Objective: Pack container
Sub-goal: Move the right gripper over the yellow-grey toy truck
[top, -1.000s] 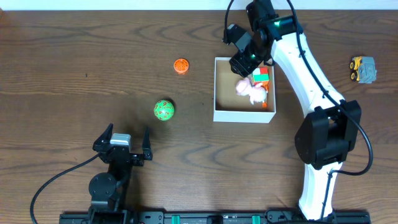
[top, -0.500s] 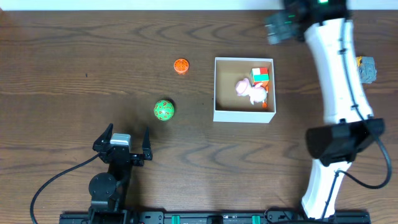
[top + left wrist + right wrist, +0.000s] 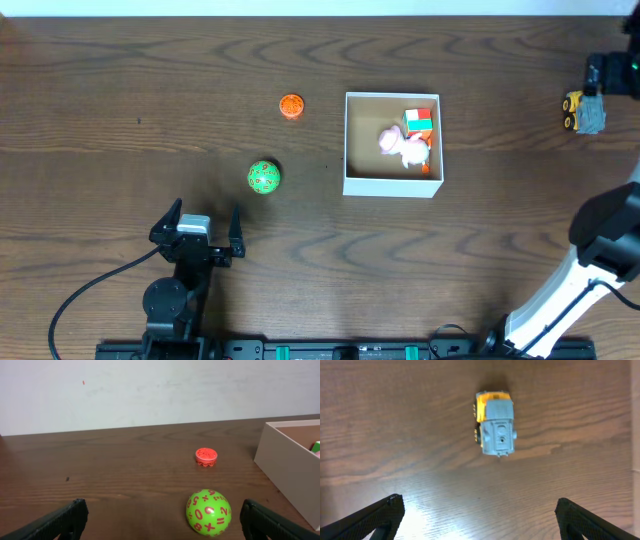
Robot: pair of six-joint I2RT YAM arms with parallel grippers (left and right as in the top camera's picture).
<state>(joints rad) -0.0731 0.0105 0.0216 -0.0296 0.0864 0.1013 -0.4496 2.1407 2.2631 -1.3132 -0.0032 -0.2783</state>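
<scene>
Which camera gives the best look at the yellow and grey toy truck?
The right wrist view: the toy truck sits near the middle, large and unblocked. The overhead view shows it small, near the frame's right edge. The left wrist view misses it.

Left arm (image 3: pixel 168 298): folded low, wrist close above its base.
Left gripper (image 3: pixel 199 220): fingers spread wide, empty, pointing forward.
Right arm (image 3: pixel 608 240): stretched far right, partly out of view overhead.
Right gripper (image 3: pixel 480 510): facing down, fingers wide apart, empty.
</scene>
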